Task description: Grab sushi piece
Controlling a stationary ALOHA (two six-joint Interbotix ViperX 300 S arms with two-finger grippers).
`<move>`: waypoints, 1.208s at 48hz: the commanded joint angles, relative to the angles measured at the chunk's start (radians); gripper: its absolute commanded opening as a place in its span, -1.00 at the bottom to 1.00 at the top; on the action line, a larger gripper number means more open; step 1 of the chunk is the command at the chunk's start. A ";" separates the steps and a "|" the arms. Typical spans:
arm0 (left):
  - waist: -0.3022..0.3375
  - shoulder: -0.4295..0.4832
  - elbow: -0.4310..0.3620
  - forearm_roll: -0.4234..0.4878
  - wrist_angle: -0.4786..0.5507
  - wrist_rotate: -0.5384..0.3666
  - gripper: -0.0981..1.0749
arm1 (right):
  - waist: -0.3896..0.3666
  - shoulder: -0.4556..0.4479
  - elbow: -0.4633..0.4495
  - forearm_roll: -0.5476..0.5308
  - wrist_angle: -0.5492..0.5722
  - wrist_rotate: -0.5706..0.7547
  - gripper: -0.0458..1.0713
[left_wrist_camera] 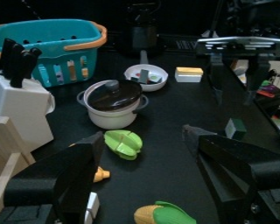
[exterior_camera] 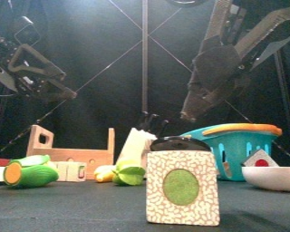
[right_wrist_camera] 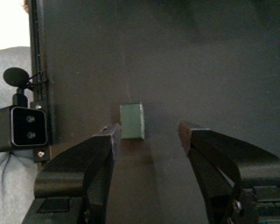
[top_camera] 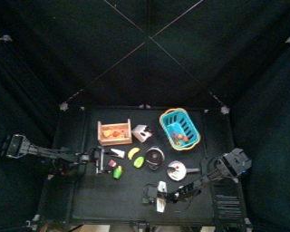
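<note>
Jaws of the right gripper [right_wrist_camera: 150,133] are wide open and hold nothing. The sushi piece [right_wrist_camera: 133,121] shows between them, on the table [right_wrist_camera: 201,52] near its front edge. It looks small, light and hard, so pinch its flat sides. The left gripper [left_wrist_camera: 143,140] waits open and empty.

right fingers [right_wrist_camera: 147,144] spread wide, left fingers [left_wrist_camera: 143,175] parted

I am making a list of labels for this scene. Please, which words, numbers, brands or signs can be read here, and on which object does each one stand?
No text can be read in any view.
The patterned container carries a plain green oval, with no letters.
The blue basket has pale marks on its wall, too blurred to read.
The small green block between the right gripper jaws shows no marking.
</note>
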 commanded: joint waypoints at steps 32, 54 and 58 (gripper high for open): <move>-0.002 0.002 -0.009 0.002 -0.006 -0.002 0.93 | -0.003 0.132 -0.094 0.014 -0.005 0.000 0.65; -0.002 0.002 -0.009 0.002 -0.006 -0.002 0.93 | -0.009 0.143 -0.103 0.017 0.011 0.002 0.07; -0.002 0.002 -0.009 0.002 -0.006 -0.002 0.93 | -0.008 0.129 -0.109 0.017 0.023 0.000 0.00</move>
